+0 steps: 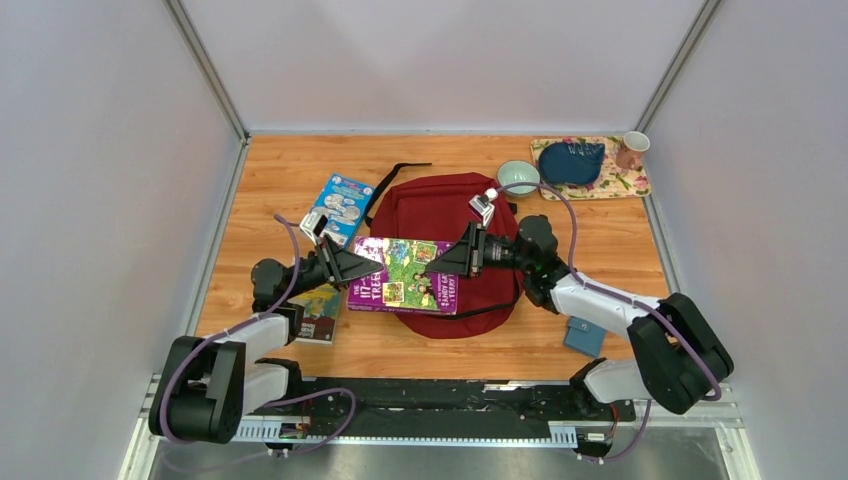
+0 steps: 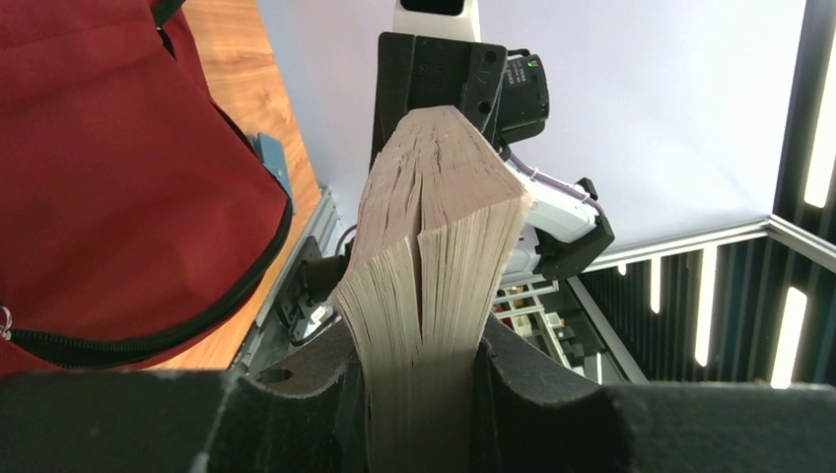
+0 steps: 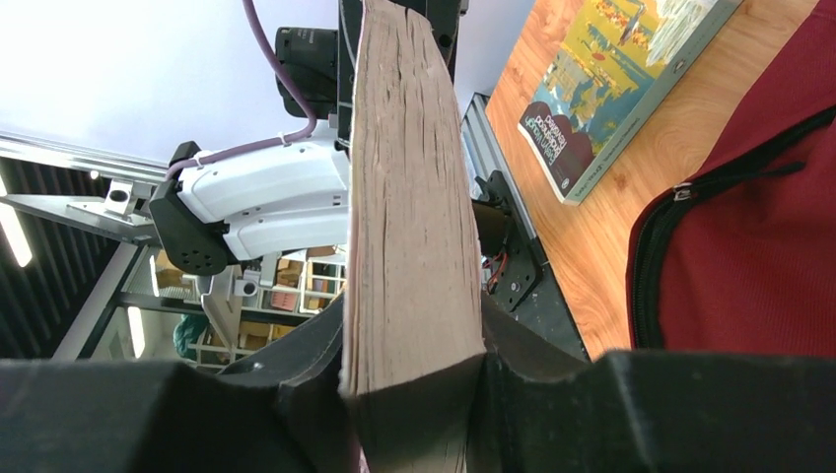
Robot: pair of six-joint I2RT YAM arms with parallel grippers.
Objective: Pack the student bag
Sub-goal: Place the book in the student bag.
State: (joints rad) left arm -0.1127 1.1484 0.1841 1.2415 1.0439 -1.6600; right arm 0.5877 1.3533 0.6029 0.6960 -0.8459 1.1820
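The left gripper (image 1: 352,266) and right gripper (image 1: 432,262) pinched opposite ends of the thick, seemingly stiff purple-and-green paperback book (image 1: 405,275) above the probably limp dark red fabric student bag (image 1: 440,205).

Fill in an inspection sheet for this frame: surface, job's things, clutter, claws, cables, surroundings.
Surface: wooden table.
Job's things: dark red backpack lying flat mid-table; purple-and-green book held over its left side.
Clutter: blue book left of the bag; second book by the left arm; blue wallet by the right arm; floral placemat carrying a dark blue pouch, with a pink mug at its corner; pale green bowl beside it.
Claws: left claw and right claw shut on opposite ends of the book.
Cables: purple cable along each arm.
Surroundings: white walls, metal posts.
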